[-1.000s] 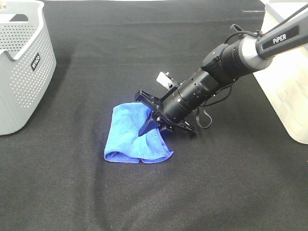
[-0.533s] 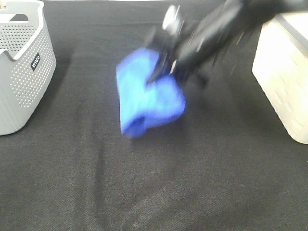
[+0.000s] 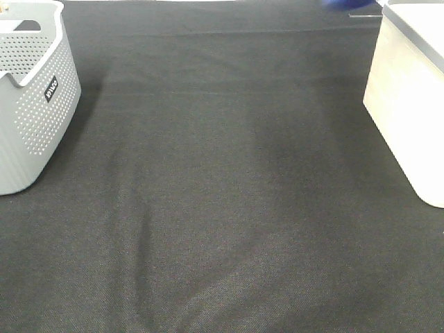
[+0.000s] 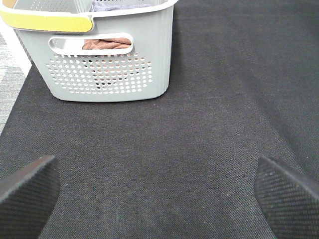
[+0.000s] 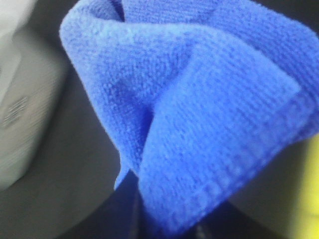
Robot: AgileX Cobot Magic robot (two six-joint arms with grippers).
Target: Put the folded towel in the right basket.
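The folded blue towel [image 5: 199, 99] fills the right wrist view, bunched and hanging from my right gripper [image 5: 164, 226], which is shut on it; the fingers are mostly hidden behind the cloth. The towel is off the table. In the high view only a blue sliver of it [image 3: 340, 3] shows at the top edge, just left of the cream right basket [image 3: 409, 104]. That basket's wall also shows in the right wrist view [image 5: 20, 99]. My left gripper [image 4: 159, 194] is open and empty, low over the black cloth.
A grey perforated basket [image 3: 28, 90] stands at the left edge; the left wrist view shows it [image 4: 109, 69] with a brown cloth inside and a yellow strip on its rim. A black cloth [image 3: 222, 194] covers the table.
My right gripper has lifted the blue towel off the table and carried it up and to the right, out of the high view toward the cream basket.
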